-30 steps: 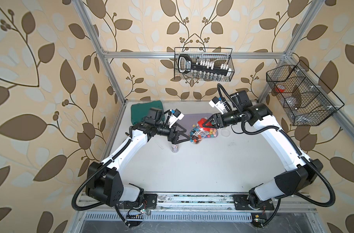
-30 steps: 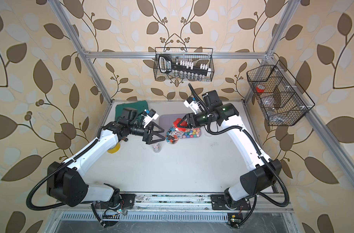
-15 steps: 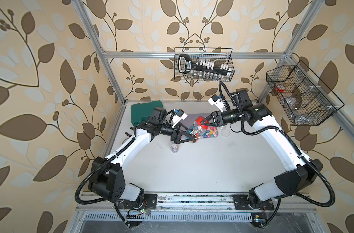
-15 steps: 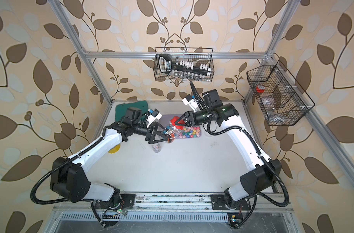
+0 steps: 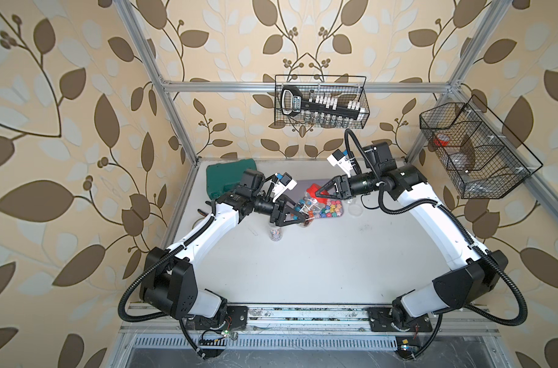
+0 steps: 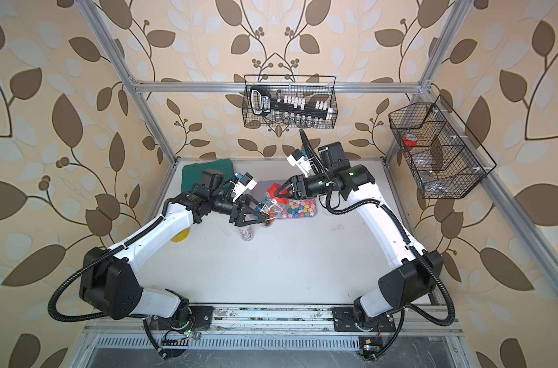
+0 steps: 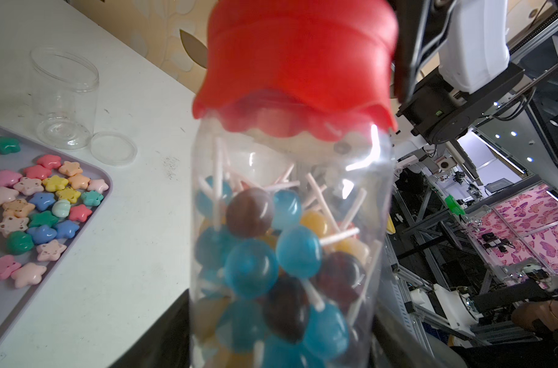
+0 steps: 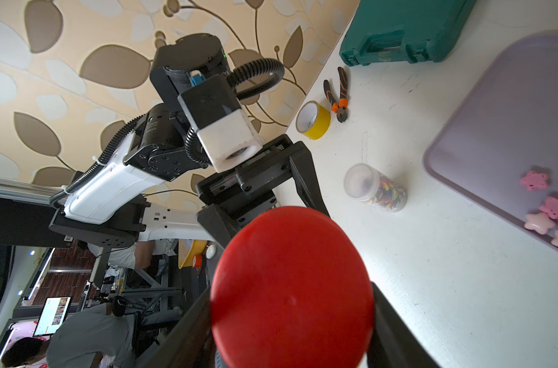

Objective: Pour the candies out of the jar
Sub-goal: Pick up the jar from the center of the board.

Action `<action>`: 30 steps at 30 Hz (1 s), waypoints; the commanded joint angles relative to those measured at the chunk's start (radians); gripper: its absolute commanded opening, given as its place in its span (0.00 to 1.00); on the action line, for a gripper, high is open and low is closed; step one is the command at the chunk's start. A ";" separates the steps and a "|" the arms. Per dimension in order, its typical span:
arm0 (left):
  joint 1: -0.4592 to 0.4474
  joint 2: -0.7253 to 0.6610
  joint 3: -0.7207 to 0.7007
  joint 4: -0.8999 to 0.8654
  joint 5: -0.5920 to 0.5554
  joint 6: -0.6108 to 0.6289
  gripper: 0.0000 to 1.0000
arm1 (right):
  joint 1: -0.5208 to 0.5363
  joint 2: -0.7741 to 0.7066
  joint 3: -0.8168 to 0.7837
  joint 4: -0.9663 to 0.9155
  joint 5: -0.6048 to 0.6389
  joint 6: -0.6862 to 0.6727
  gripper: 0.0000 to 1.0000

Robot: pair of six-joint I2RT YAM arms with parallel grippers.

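Left wrist, unlike right, shows lollipops (image 7: 250,267); left hand (image 5: 304,219) clasps jar (image 7: 287,178), right hand (image 5: 317,193) lid (image 8: 292,286).

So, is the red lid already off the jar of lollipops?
No, in the left wrist view the red lid sits on the mouth of the jar.

Left wrist view crops the base of the jar (image 7: 287,239).
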 commanded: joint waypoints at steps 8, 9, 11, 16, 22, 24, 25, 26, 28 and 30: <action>-0.010 -0.026 0.038 0.001 0.077 0.006 0.94 | 0.002 -0.030 -0.013 0.054 -0.038 0.014 0.26; -0.010 -0.026 0.041 0.000 0.079 0.003 0.94 | 0.002 -0.032 -0.013 0.056 -0.037 0.016 0.25; -0.011 -0.025 0.041 0.000 0.081 0.005 0.95 | 0.003 -0.032 -0.015 0.062 -0.037 0.022 0.25; -0.021 -0.013 0.044 -0.002 0.086 0.002 0.96 | 0.008 -0.029 -0.015 0.076 -0.039 0.034 0.25; -0.026 -0.013 0.048 0.003 0.088 0.002 0.88 | 0.009 -0.024 -0.014 0.084 -0.037 0.040 0.25; -0.032 -0.008 0.051 0.002 0.088 0.002 0.95 | 0.012 -0.025 -0.015 0.097 -0.039 0.052 0.25; -0.034 -0.005 0.052 0.003 0.086 0.000 0.98 | 0.016 -0.024 -0.015 0.101 -0.039 0.054 0.25; -0.035 -0.002 0.051 0.003 0.085 0.000 0.99 | 0.019 -0.025 -0.013 0.105 -0.040 0.058 0.25; -0.037 0.003 0.051 0.004 0.081 -0.002 0.98 | 0.023 -0.024 -0.012 0.107 -0.040 0.061 0.25; -0.037 0.006 0.053 0.003 0.079 -0.004 0.97 | 0.024 -0.024 -0.013 0.107 -0.039 0.061 0.25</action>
